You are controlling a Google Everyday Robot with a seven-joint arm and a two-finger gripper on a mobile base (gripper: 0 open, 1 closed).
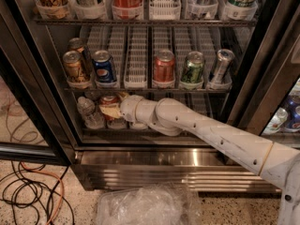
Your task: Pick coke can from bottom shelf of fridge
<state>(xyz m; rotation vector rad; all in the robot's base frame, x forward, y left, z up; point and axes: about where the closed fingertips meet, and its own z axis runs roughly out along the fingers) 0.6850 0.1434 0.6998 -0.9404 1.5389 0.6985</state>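
The fridge (154,165) stands open in front of me. The coke can (108,100), red with a silver top, stands at the left of the bottom shelf (194,104). My gripper (111,110) reaches in from the right on the white arm and is right at the can's front, covering its lower part. I cannot tell whether it touches the can.
A clear plastic bottle (89,112) stands just left of the coke can. The rack above holds a gold can (75,67), a Pepsi can (103,67), a red can (164,67), a green can (192,68) and a silver can (221,65). A plastic bag (145,205) and cables (28,191) lie on the floor.
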